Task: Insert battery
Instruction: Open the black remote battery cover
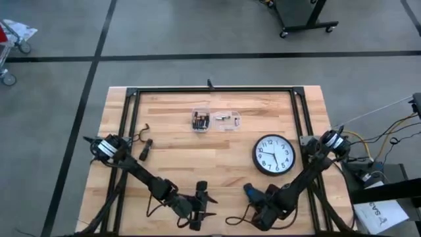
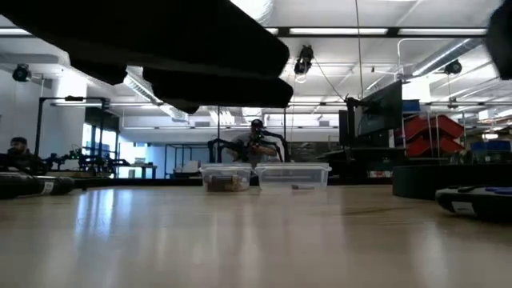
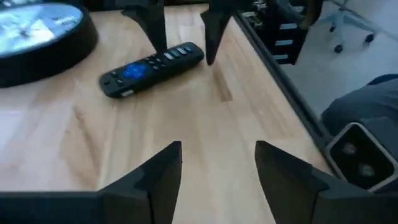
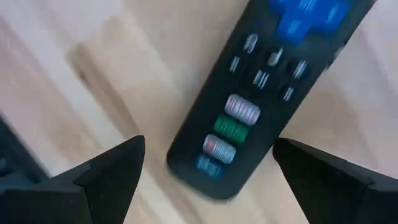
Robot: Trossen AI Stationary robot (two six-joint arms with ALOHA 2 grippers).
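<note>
The right gripper (image 4: 208, 171) hangs just above the remote (image 4: 267, 87) at the near edge of the table (image 1: 171, 155), its fingers spread wide on either side of the button end and holding nothing. The remote lies face up, buttons showing, between the right gripper and the wall clock (image 1: 273, 155), which rests flat on the boards. The left gripper (image 3: 214, 171) waits near the same edge, pointed toward the remote (image 3: 152, 68), its fingers also parted and empty. Two clear boxes (image 1: 216, 121) sit well apart from both arms near the far side of the table; one box (image 1: 200, 122) holds dark pieces that may be the batteries, though the pictures do not settle that. By the look of things the job has barely begun: the remote is not yet grasped or turned over, its battery cover is out of sight, and no battery has left the boxes.
</note>
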